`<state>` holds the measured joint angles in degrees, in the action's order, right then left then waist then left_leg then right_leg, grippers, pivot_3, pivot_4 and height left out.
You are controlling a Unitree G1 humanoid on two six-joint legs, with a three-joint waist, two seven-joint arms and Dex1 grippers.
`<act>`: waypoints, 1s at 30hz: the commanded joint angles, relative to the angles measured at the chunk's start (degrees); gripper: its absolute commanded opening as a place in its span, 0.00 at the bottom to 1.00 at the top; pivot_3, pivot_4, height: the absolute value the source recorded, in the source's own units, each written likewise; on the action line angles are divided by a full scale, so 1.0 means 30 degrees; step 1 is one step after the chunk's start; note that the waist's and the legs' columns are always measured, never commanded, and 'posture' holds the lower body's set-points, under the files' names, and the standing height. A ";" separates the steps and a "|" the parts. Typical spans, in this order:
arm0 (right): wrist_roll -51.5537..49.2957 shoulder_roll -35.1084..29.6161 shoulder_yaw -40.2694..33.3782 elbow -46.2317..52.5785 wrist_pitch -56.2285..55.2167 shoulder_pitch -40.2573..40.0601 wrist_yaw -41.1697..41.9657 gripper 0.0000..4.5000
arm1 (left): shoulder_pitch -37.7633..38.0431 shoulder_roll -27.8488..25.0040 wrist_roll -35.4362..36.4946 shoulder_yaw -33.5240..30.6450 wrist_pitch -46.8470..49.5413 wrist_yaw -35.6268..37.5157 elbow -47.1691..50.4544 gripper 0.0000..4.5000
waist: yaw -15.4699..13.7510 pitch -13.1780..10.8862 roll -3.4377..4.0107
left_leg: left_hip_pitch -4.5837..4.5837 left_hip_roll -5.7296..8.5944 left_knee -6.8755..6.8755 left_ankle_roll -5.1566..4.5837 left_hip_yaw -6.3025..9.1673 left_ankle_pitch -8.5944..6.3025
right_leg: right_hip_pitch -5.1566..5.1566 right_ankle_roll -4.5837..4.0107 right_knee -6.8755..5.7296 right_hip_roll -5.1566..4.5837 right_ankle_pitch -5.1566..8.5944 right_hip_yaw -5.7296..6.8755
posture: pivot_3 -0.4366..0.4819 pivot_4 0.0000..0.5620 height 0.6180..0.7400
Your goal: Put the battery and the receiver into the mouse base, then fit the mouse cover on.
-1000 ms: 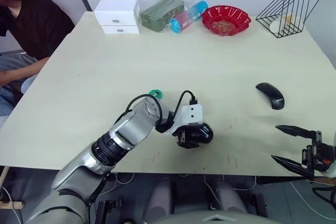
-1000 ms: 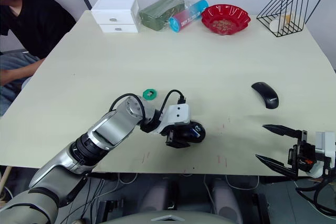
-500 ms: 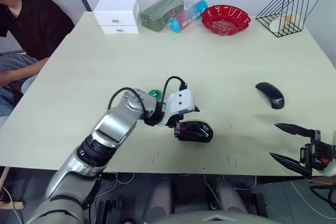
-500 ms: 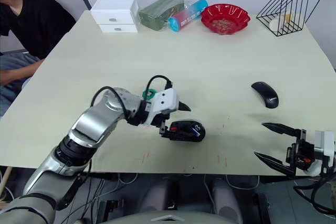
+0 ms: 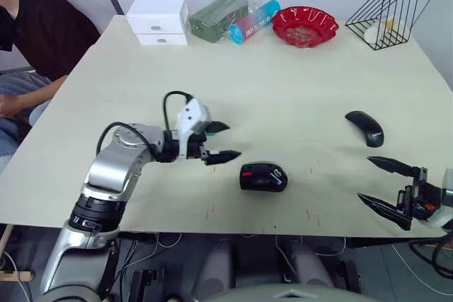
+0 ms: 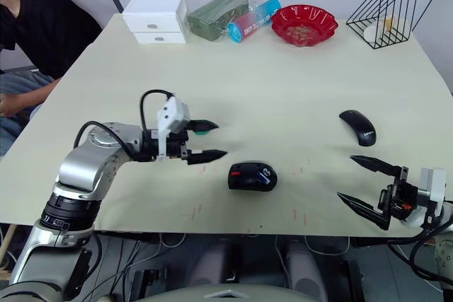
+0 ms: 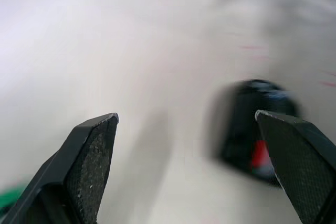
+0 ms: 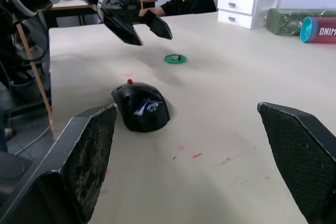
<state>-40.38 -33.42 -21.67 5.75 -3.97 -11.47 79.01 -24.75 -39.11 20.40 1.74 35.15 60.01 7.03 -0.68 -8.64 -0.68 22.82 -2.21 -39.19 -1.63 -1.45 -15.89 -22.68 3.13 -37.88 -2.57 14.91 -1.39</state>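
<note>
A: What is changing since half a second ago?
B: The left gripper (image 5: 221, 141) is drawing back from the mouse base (image 5: 263, 177), now hovering spread and empty over the table (image 5: 283, 97), apart from the base. The base is lying where it was, near the front edge.

A: Is the battery showing?
B: A blue patch is showing in the base's open top in the right wrist view (image 8: 143, 107); it is looking like the battery, seated inside. The receiver I cannot make out.

A: The mouse cover?
B: The mouse cover (image 5: 364, 129) is resting on the table well right of the base, untouched.

A: And the right gripper?
B: The right gripper (image 5: 386, 185) is hanging at the front right edge, fingers splayed, holding nothing.

A: Anything else nearby?
B: A green toothed disc (image 8: 175, 58) is lying beyond the base, under the left gripper.
</note>
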 commanded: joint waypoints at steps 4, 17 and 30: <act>0.0030 0.0049 -0.0047 0.0412 -0.0326 0.0102 -0.0373 1.00 | 0.1364 0.0706 -0.0066 -0.1937 -0.2276 -0.2096 -0.0685 0.99 | -0.0004 -0.0001 0.0002 | -0.0003 0.0000 0.0002 0.0001 -0.0001 0.0000 | 0.0000 -0.0001 -0.0005 -0.0006 -0.0001 0.0000 | 0.48 0.27 1.00; 0.0058 0.0008 0.0078 0.0462 -0.0071 0.0395 -0.0758 1.00 | 0.2069 0.3949 -0.2259 -0.1616 -0.0428 -0.9846 0.1125 0.99 | -0.0010 0.0000 0.0001 | 0.0000 0.0007 0.0005 0.0002 0.0003 0.0000 | 0.0002 0.0003 -0.0008 -0.0025 -0.0005 0.0005 | 0.48 0.27 1.00; -0.0137 -0.0662 -0.0226 0.0240 0.0409 0.0838 -0.0512 1.00 | 0.1052 0.5409 -0.3124 -0.0936 0.3470 -1.3428 0.2493 0.71 | -0.0001 0.0000 -0.0001 | -0.0003 0.0012 0.0007 0.0003 0.0006 0.0001 | 0.0004 0.0002 -0.0014 -0.0024 -0.0006 0.0006 | 0.48 0.27 1.00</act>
<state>-39.67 -34.64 -21.01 5.74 -2.69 -9.09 77.17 -20.74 -22.57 11.34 -1.13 45.34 20.29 11.40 -0.69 -8.64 -0.68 22.81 -2.18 -39.17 -1.62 -1.44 -15.88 -22.67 3.14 -37.92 -2.64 14.89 -1.37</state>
